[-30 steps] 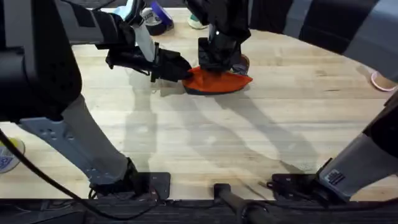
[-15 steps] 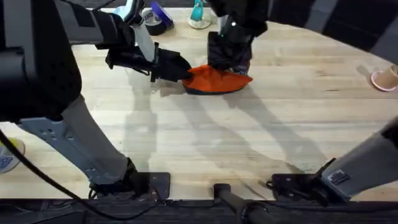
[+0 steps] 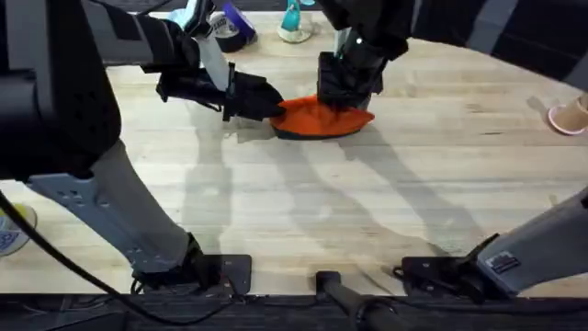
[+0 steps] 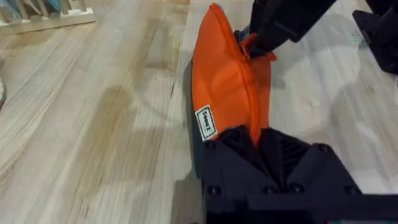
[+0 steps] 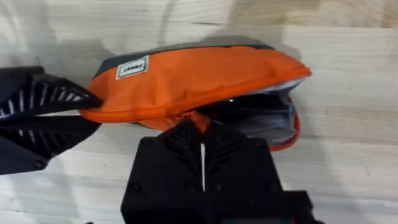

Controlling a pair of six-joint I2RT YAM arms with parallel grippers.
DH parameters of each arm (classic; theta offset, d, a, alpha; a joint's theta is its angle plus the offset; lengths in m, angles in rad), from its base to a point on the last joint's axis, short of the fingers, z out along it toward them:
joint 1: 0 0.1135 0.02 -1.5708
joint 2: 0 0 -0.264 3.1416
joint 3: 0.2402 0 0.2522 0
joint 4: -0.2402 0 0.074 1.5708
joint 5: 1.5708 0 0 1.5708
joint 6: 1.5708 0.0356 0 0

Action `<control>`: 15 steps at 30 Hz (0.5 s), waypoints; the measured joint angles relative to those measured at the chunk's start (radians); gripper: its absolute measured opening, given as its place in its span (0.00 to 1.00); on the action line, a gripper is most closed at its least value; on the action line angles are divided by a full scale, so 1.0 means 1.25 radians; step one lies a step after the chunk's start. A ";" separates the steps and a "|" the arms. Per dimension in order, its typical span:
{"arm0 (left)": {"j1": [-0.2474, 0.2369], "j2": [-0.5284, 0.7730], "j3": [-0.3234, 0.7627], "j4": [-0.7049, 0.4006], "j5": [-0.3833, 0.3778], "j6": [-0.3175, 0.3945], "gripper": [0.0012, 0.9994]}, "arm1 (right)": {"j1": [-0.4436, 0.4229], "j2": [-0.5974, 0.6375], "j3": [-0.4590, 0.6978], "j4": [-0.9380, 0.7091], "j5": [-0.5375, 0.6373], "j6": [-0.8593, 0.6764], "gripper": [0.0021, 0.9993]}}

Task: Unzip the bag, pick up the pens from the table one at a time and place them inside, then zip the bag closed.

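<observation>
The orange bag (image 3: pixel 317 119) lies on the table (image 3: pixel 367 211) near the far middle. My left gripper (image 3: pixel 271 106) is shut on the bag's left end; the left wrist view shows the fabric pinched between its fingers (image 4: pixel 258 138). My right gripper (image 3: pixel 342 97) sits on top of the bag, shut on the orange zipper pull (image 5: pixel 200 118). In the right wrist view, the bag (image 5: pixel 199 78) gapes open beyond the pull, showing a dark inside and grey lining (image 5: pixel 261 118). The zip line looks shut between the pull and my left gripper (image 5: pixel 43 115). The pens are out of view.
A teal object (image 3: pixel 292 20) and a blue-and-white roll (image 3: pixel 225 28) stand at the table's far edge. A pink cup (image 3: pixel 568 115) is at the right edge. A white rack (image 4: pixel 43 12) stands off to the bag's side. Bare wood spreads in front of the bag.
My right gripper has slid to the right along the top of the bag, from about its middle toward its right end. The left gripper and the bag have stayed in place.
</observation>
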 joint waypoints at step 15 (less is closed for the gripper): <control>0.000 0.000 0.000 0.001 0.000 -0.003 0.04 | -0.059 -0.015 -0.010 0.002 -0.054 -0.052 0.03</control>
